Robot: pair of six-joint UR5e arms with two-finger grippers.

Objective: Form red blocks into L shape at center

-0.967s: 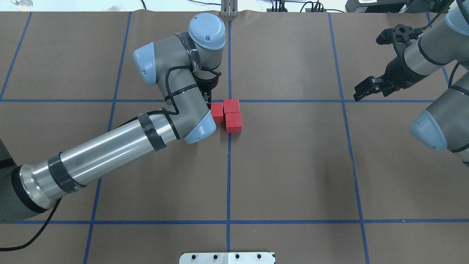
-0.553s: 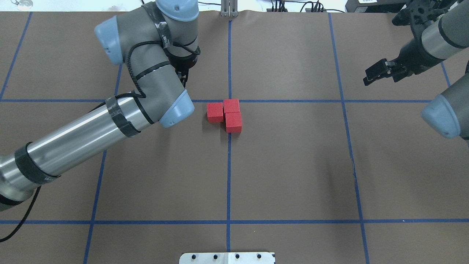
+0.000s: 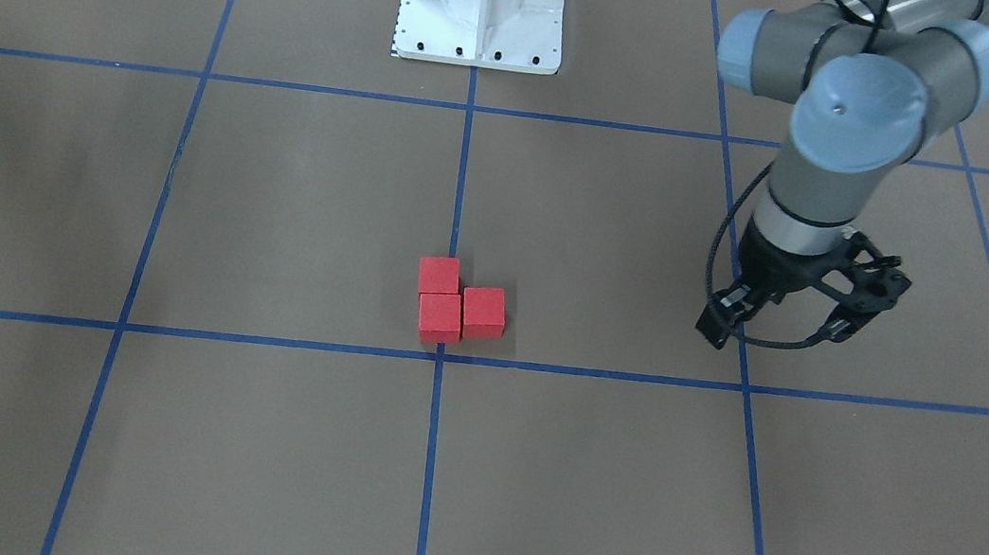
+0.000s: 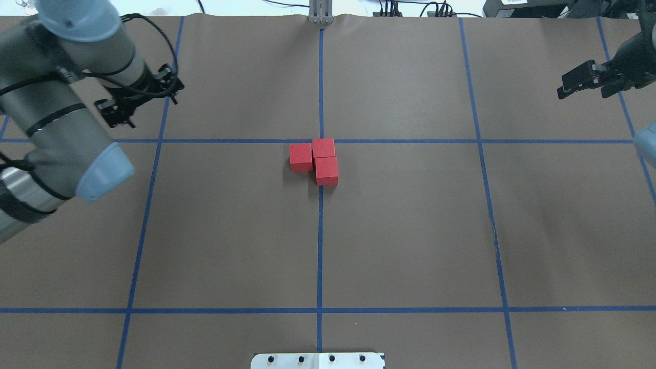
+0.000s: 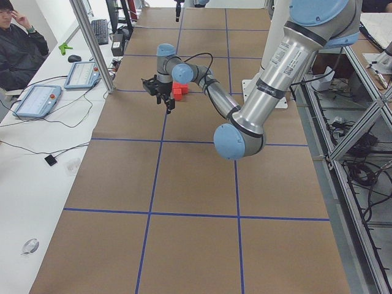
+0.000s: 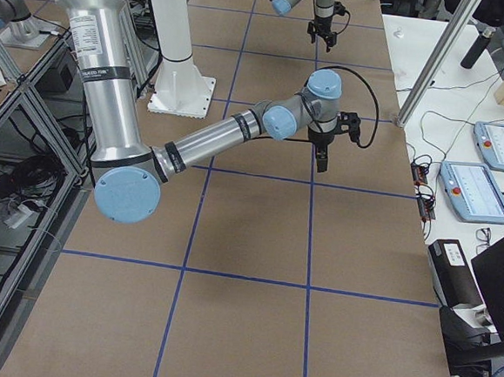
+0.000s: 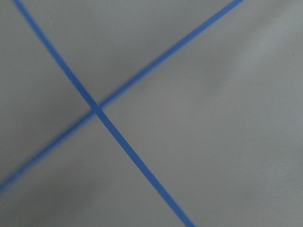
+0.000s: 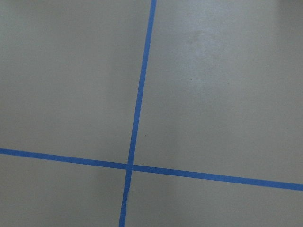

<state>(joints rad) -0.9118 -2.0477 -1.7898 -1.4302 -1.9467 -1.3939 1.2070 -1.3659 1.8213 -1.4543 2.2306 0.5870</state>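
The red blocks point(image 4: 318, 159) sit touching in an L, its corner just beside the center point(image 4: 321, 141). The left claw point(image 3: 779, 332) hangs wide open, empty (well apart from them) over the bench point(image 4: 410, 230). The right claw point(image 4: 584, 51) is likewise spread, holding nothing.

Table point(image 4: 410, 230) viewed steeply from overhead & front, opp. sides; red blocks point(image 4: 326, 170) shared by both. Wrist cams held high over tape point(image 7: 97, 109).

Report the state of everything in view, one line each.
red blocks: three, set together in an L beside the center, none held
left hand: open, empty, off to the side
right hand: empty, open
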